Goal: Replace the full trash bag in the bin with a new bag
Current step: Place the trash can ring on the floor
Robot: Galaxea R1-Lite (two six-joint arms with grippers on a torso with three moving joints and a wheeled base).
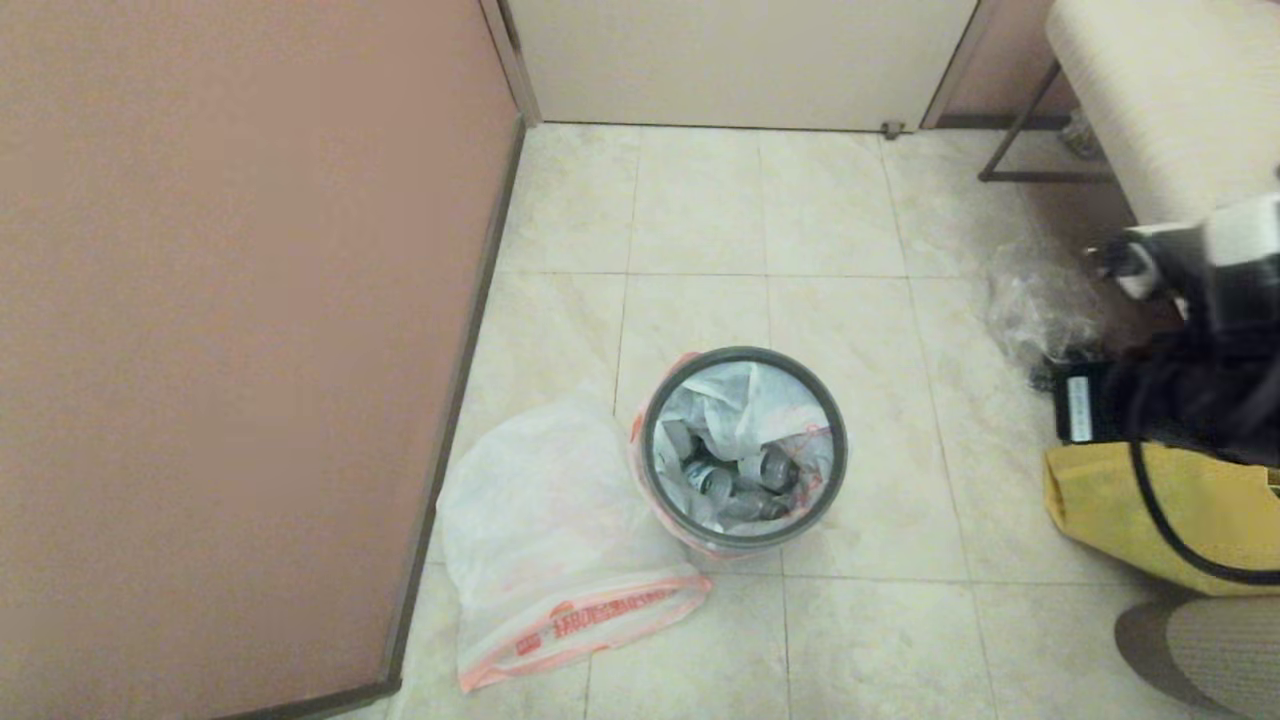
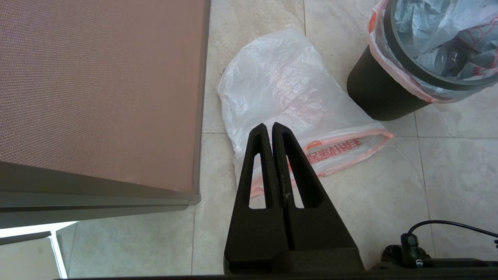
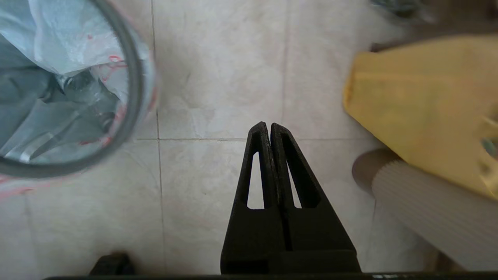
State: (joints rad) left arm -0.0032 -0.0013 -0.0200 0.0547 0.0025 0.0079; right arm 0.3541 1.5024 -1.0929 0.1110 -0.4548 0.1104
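The bin (image 1: 841,440) stands on the tiled floor, small, round and dark with a grey rim. Inside it sits the full trash bag (image 1: 745,415), white and lumpy with clear plastic bottles, its orange-pink band folded over the rim. The new bag (image 1: 540,510) lies limp and flat on the floor to the left of the bin, touching its base. In the left wrist view my left gripper (image 2: 269,126) hangs shut and empty above the new bag (image 2: 280,85), with the bin (image 2: 373,89) beyond. My right gripper (image 3: 269,125) is shut and empty over bare tiles, between the bin (image 3: 132,77) and a yellow bag.
A brown partition wall (image 1: 230,330) runs along the left. On the right are a yellow fabric bag (image 1: 1110,510), a clear crinkly bag (image 1: 1040,300), a ribbed beige cylinder (image 1: 1220,650), a padded bench (image 1: 1170,90) and my right arm (image 1: 1215,385). A door (image 1: 740,60) closes the back.
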